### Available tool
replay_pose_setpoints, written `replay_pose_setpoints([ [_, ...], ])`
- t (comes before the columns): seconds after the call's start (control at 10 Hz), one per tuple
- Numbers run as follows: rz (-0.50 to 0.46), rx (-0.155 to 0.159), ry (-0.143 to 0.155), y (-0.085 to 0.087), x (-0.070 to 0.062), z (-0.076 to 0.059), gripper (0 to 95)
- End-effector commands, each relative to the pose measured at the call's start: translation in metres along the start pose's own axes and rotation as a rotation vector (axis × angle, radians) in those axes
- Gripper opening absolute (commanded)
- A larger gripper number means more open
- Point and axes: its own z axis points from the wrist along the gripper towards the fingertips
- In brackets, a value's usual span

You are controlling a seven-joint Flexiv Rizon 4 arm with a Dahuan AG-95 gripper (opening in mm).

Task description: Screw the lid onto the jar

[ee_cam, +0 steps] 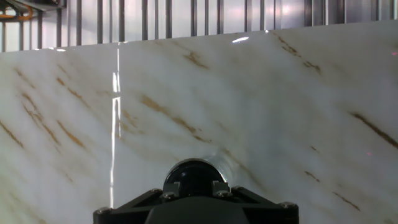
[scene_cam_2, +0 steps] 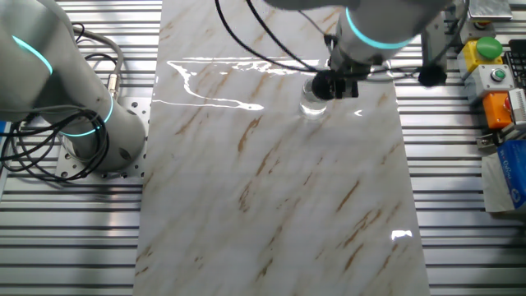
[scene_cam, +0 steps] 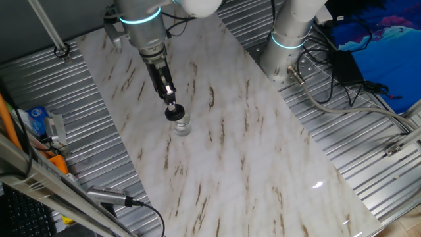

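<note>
From one fixed view: gripper down on the lid, closed around it by the look of things, above the open jar mid-table toward the far left. Likely light, stiff, fragile, slippery glass; the lid best held by its rim. From the other fixed view: jar just visible under the gripper, slightly right of centre. From the hand view: lid low at centre, fingertips visible. No readable writing anywhere.

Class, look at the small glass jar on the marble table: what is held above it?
The black lid is held above the jar, with the gripper at it from above. Whether the jar holds anything cannot be seen.
</note>
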Motion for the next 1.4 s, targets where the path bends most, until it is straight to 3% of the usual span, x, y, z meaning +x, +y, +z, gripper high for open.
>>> replay_pose_setpoints([
  [0.1, 0.000, 0.044, 0.004, 0.0002, 0.0023, 0.0008, 0.0],
  [0.3, -0.010, 0.064, 0.006, 0.0002, 0.0025, 0.0005, 0.0],
  [0.9, -0.065, 0.053, 0.028, -0.0010, 0.0055, -0.0018, 0.0],
  [1.2, -0.064, 0.050, 0.024, -0.0011, 0.0056, -0.0018, 0.0],
  [1.4, -0.123, 0.052, 0.026, -0.0011, 0.0056, -0.0018, 0.0],
])
